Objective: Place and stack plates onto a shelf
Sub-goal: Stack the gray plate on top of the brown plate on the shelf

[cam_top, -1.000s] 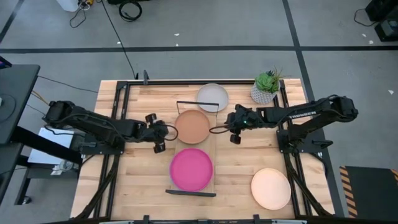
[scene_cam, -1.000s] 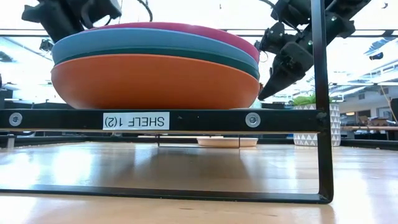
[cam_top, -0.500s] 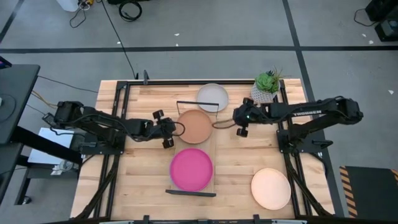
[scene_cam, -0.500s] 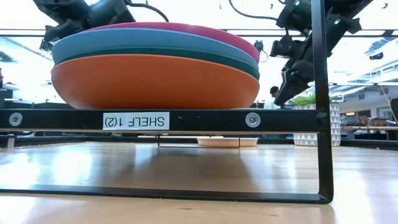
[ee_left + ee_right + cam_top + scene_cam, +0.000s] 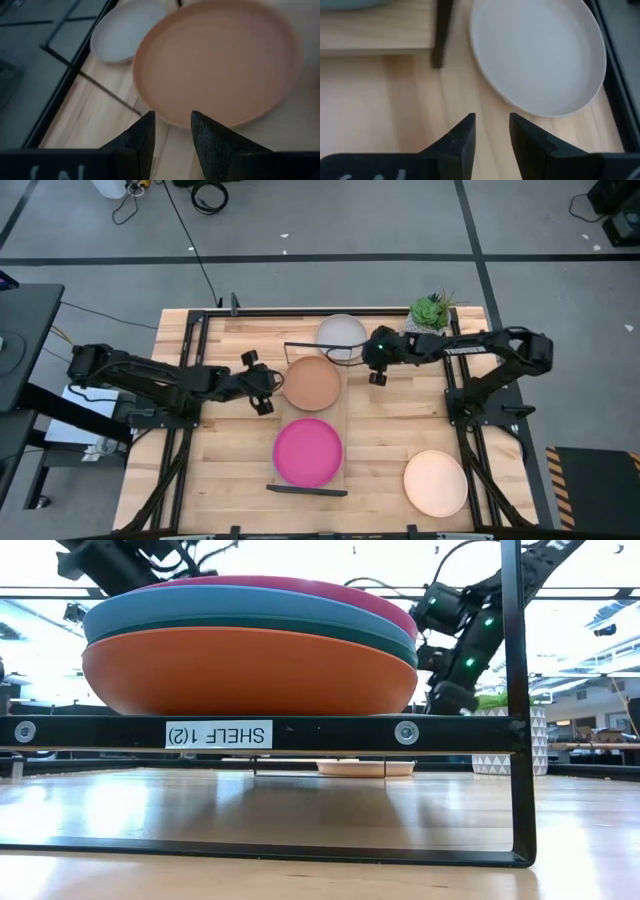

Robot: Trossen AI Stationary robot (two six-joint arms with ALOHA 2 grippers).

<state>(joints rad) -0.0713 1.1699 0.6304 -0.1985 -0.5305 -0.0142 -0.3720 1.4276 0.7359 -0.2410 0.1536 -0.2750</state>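
Right gripper swung off the tan-brown plate, now lining up on the greyish white one.

Right gripper (image 5: 372, 366), fingers slightly spread and holding nothing, now just short of the greyish white plate (image 5: 538, 55), which lies straight ahead on the tabletop beyond the shelf (image 5: 345, 442) end. Left gripper (image 5: 258, 382), likewise parted and empty, hovering just short of the tan-brown plate (image 5: 215, 60), already resting on the shelf. Looks like white goes next.
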